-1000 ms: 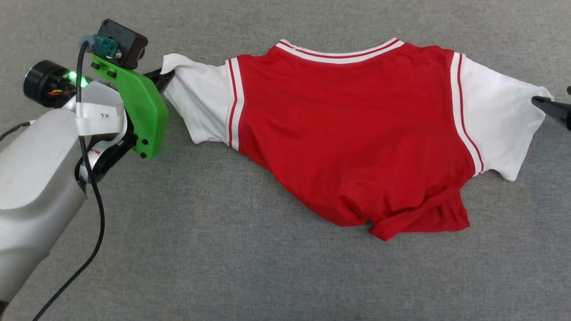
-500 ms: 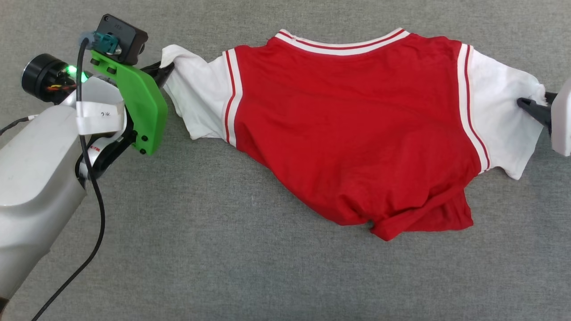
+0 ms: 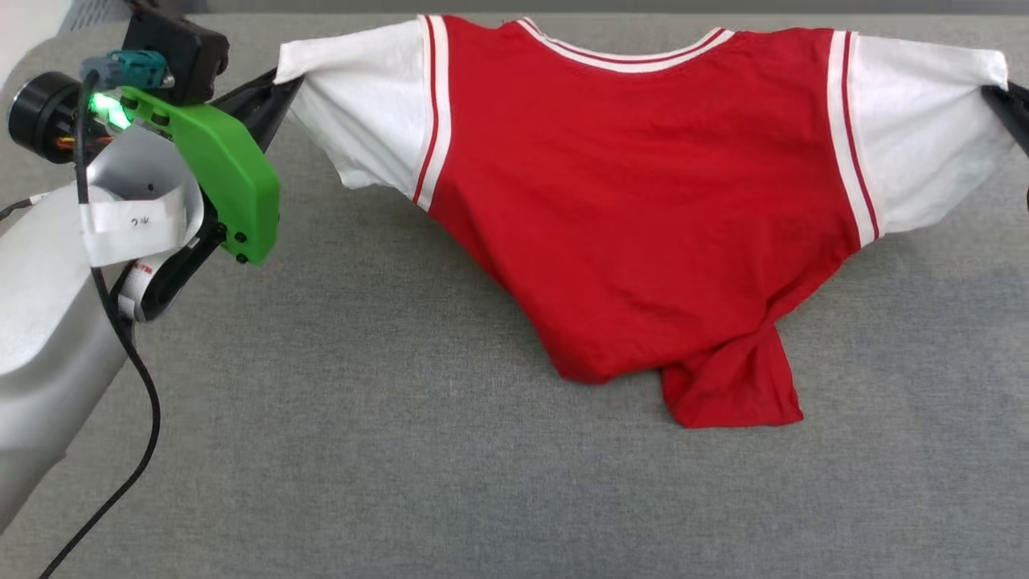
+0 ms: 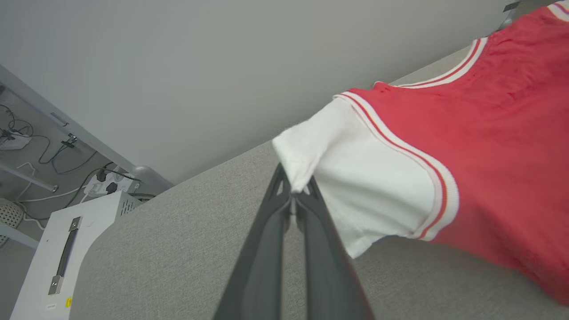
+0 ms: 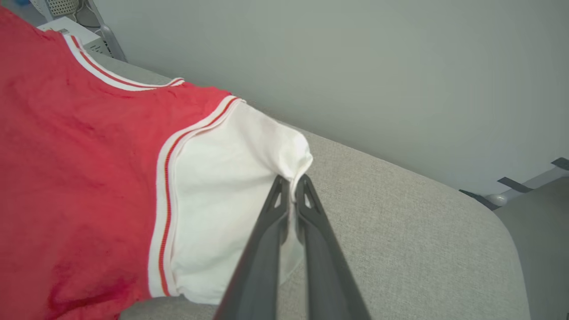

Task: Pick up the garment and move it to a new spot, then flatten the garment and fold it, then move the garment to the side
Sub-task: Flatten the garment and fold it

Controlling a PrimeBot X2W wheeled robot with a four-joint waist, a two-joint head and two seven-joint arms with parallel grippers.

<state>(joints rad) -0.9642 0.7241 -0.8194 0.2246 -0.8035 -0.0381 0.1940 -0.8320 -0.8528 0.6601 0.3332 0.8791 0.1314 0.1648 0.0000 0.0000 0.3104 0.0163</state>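
The garment (image 3: 643, 201), a red shirt with white sleeves and striped trim, hangs stretched between my two grippers above the grey table (image 3: 402, 450). Its lower hem is bunched and twisted, resting on the table. My left gripper (image 3: 281, 80) is shut on the end of one white sleeve (image 4: 355, 186) at the upper left; the left wrist view shows the cloth pinched between the left gripper's (image 4: 294, 189) tips. My right gripper (image 3: 997, 92) is shut on the other sleeve's end at the right edge, as the right wrist view shows the right gripper (image 5: 291, 184) nipping the white cloth (image 5: 231, 186).
A grey wall (image 4: 200, 66) rises behind the table's far edge. Beyond the table's left corner stand a white cabinet (image 4: 66, 249) and loose cables (image 4: 53, 155) on the floor. The table's rounded right corner (image 5: 502, 222) lies near my right gripper.
My right gripper has closed on the right sleeve's end. Both grippers have lifted the shirt's top edge up and back, so the body hangs and the hem drags into a twist.
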